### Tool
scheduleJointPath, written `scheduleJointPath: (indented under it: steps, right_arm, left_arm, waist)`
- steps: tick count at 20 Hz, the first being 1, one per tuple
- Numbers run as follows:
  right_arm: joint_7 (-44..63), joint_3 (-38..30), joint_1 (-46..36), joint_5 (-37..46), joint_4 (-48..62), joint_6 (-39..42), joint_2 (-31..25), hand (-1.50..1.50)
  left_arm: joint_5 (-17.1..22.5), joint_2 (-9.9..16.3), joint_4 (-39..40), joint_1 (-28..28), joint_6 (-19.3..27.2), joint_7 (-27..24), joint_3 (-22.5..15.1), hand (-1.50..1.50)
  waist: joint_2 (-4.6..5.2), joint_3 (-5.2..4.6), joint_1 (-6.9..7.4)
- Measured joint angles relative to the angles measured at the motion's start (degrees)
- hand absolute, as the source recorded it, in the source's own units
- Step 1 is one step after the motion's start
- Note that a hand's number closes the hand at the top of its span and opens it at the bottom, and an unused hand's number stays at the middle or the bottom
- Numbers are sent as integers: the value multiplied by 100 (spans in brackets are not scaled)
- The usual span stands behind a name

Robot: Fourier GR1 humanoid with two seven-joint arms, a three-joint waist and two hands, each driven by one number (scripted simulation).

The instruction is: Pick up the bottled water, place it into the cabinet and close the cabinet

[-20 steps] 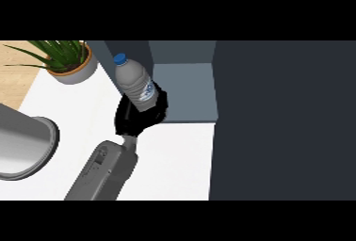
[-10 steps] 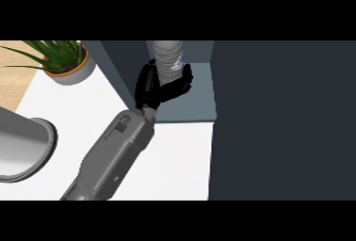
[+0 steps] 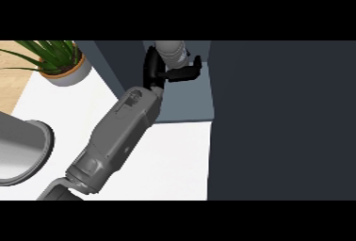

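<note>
The bottled water [image 3: 172, 52] stands upright at the back of the open cabinet [image 3: 186, 102], and only its pale labelled body shows below the top band. My left hand [image 3: 154, 70] is shut on it, with black fingers on its left side and across its front. The grey forearm [image 3: 118, 136] runs in from the lower left over the white counter [image 3: 170, 160]. The cabinet's dark door [image 3: 278, 117] hangs open and fills the right side of the view. My right hand does not show.
A potted green plant [image 3: 64, 70] stands at the back left beside the cabinet's left wall [image 3: 104, 59]. A large grey round vessel [image 3: 28, 150] sits at the left edge. Wooden flooring shows beyond the counter's left edge.
My left hand has carried the bottle up and to the right, from above the counter into the cabinet opening. The bottle went from tilted to upright, and the forearm has stretched further in.
</note>
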Motion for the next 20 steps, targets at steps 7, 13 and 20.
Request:
scheduleJointPath:
  steps: [7, 13, 20]
  right_arm:
    - [6, 5, -117, -32, 105, 60, -43, -150]
    - [8, -86, -119, -106, 77, 88, -104, -150]
    - [-222, -108, -48, -86, 269, 220, -141, -150]
  left_arm:
    - [-123, 2, 1213, -591, 101, -463, 180, 150]
    - [-317, 80, 1993, -865, 326, -745, 284, 150]
    - [-644, 166, 2666, -962, 849, -907, 204, 150]
  waist:
    - [29, 0, -75]
    - [59, 2, -104]
    - [84, 2, -148]
